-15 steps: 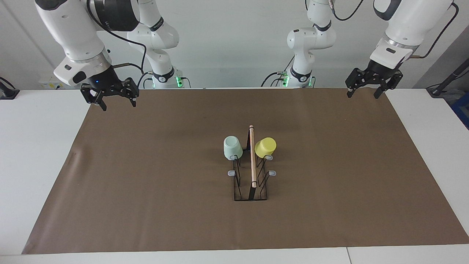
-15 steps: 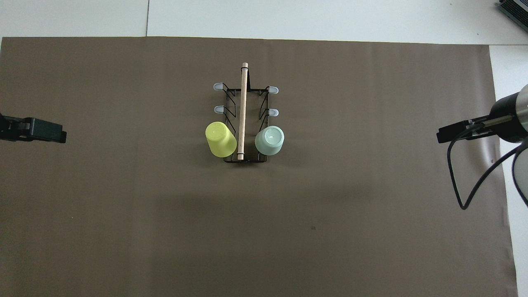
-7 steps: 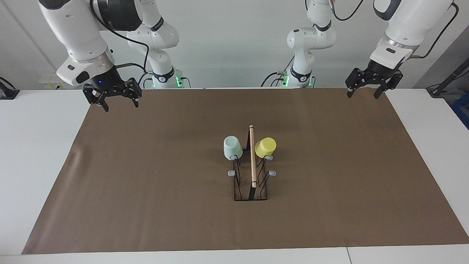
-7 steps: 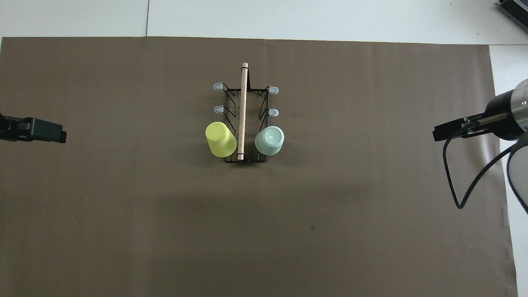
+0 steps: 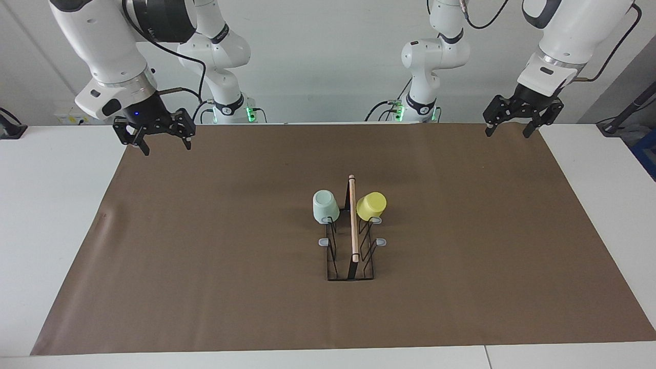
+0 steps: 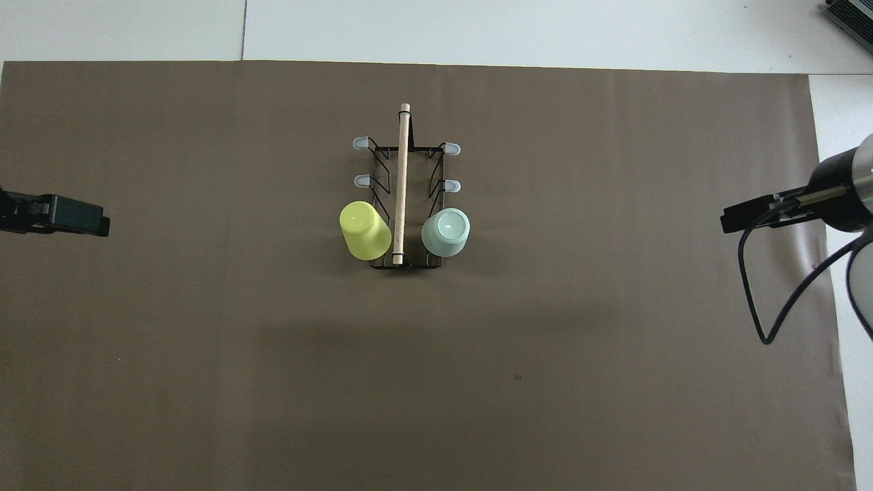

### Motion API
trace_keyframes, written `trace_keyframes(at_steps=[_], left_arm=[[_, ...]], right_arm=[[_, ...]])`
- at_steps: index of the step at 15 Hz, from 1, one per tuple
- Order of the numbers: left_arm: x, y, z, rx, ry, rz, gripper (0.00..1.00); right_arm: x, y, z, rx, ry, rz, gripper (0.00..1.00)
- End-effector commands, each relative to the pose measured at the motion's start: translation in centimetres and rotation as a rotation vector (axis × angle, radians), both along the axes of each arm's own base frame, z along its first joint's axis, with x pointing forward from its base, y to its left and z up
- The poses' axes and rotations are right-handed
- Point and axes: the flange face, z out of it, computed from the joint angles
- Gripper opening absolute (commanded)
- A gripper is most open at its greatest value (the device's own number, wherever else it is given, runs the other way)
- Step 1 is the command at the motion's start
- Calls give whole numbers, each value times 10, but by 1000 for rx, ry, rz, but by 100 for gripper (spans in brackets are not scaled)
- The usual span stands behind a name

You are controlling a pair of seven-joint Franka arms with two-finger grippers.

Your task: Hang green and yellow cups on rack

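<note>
We see the rack (image 5: 351, 241) standing mid-counter on the brown mat (image 5: 205, 246), with the green cup (image 5: 325, 206) and the yellow cup (image 5: 371, 206) hung upside down on its two prongs nearest the robots, green toward the right arm's end, yellow toward the left arm's. Our left end effector (image 5: 514, 128) and right end effector (image 5: 163, 142) both hang open and empty over the mat's sides, well apart from the rack.

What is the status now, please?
Left gripper and right gripper open, empty, clear of the rack. Green cup and yellow cup both hung. Nothing obstructing.
</note>
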Motion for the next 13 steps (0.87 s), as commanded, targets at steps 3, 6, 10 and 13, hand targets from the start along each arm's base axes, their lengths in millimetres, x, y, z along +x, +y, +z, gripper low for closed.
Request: trace_keyframes(at_steps=[3, 6, 10, 13], left_arm=[[-1, 2, -1, -3, 0, -9, 100], [-1, 1, -1, -3, 0, -11, 100], [-1, 2, -1, -3, 0, -9, 100], [-1, 2, -1, -3, 0, -9, 100]], right_arm=[[4, 3, 10, -28, -2, -82, 100], [3, 4, 10, -31, 4, -81, 100], [1, 9, 19, -45, 42, -74, 100], [0, 9, 20, -39, 43, -76, 100]])
